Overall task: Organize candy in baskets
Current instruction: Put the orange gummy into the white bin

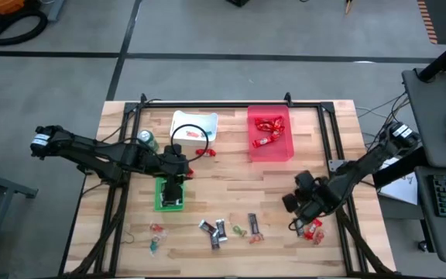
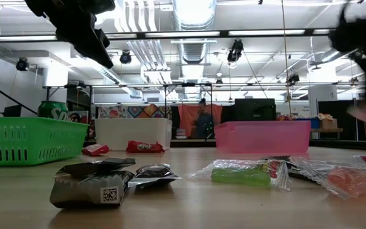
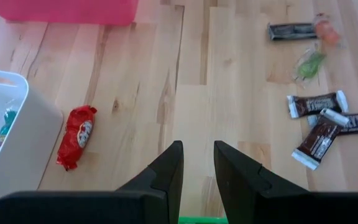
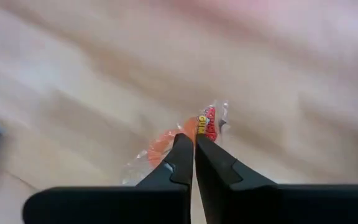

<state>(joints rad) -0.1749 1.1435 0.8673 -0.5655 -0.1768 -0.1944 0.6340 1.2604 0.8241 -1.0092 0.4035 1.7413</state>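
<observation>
Candy lies mostly along the near edge of the wooden table (image 1: 231,186): dark silver-wrapped mini bars (image 1: 214,231) near the middle, small clear-wrapped green and orange pieces (image 1: 156,237) toward the left, and a clear-and-red wrapped orange sweet (image 4: 194,132) at the right. On that last sweet the right gripper (image 4: 194,144) has its two dark fingers pressed together, pinching the wrapper. Farther back, the left gripper (image 3: 197,149) hangs above the small bright green plastic basket (image 1: 169,194), fingers a little apart and empty. Beyond it a red-wrapped bar (image 3: 76,135) rests just beside the white plastic basket (image 1: 194,126). Red-wrapped sweets (image 1: 267,132) sit in the larger translucent red basket (image 1: 269,153) at the back.
</observation>
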